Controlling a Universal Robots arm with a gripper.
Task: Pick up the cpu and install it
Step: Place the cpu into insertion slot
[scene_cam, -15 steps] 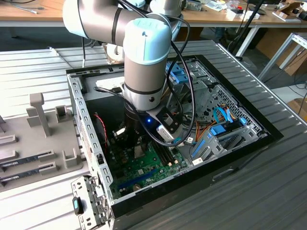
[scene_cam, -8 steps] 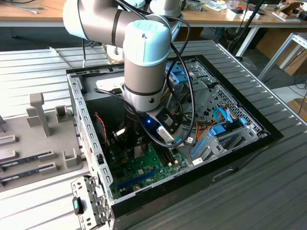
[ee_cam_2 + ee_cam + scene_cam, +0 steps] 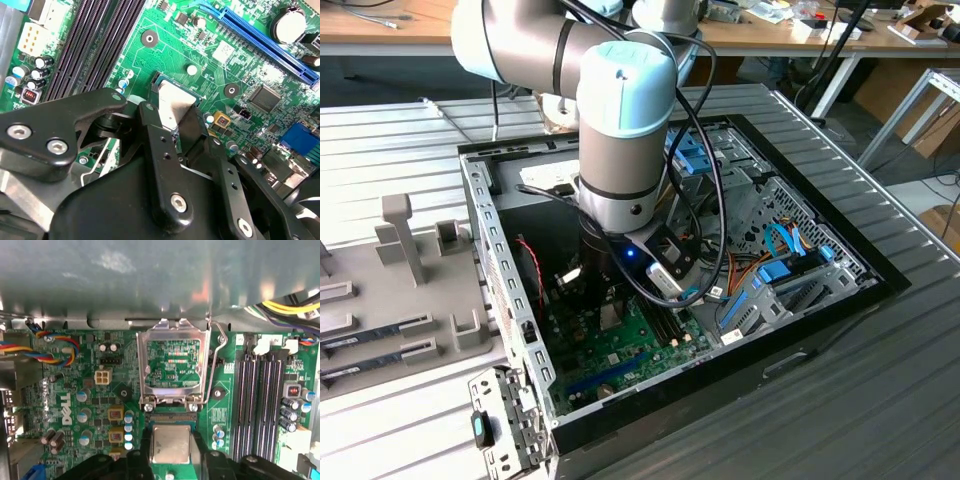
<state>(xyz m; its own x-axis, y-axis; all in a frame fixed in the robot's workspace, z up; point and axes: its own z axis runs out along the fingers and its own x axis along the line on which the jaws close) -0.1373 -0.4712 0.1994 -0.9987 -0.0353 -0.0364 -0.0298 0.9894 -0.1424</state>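
Silver cpu point(image 3: 171, 443) is pinched tight by the gripper point(image 3: 171, 452) beside the socket point(image 3: 172, 365); if tilted, pins could be bent.

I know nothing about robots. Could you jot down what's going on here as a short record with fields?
Setting: open computer case lying on a metal table
Robot: one arm reaching down into the case
Gripper: shut on the cpu
Cpu: silver square chip, held between the fingers just above the motherboard
Socket: metal retention frame raised open, lever up
Memory slots: dark, beside the socket
Stage: cpu picked up, not yet seated
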